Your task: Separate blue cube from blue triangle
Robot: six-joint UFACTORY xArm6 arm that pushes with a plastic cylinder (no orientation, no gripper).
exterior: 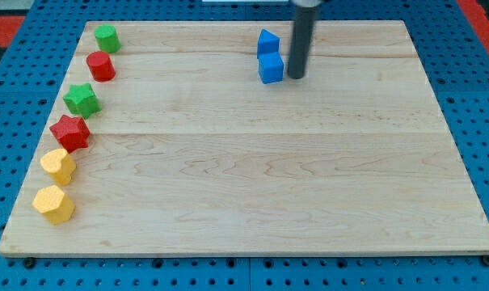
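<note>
The blue cube point(270, 69) sits near the view's top, right of centre, on the wooden board point(252, 178). The blue triangle point(267, 41) lies directly above it, and the two touch. My tip point(295, 77) is at the end of the dark rod point(301, 36) that comes down from the view's top. The tip stands just to the right of the blue cube, very close to its right face or touching it.
A curved line of blocks runs down the board's left edge: a green cylinder point(107, 38), a red cylinder point(101, 66), a green star point(82, 99), a red star point(69, 132), a yellow heart point(57, 166) and a yellow hexagon point(53, 204).
</note>
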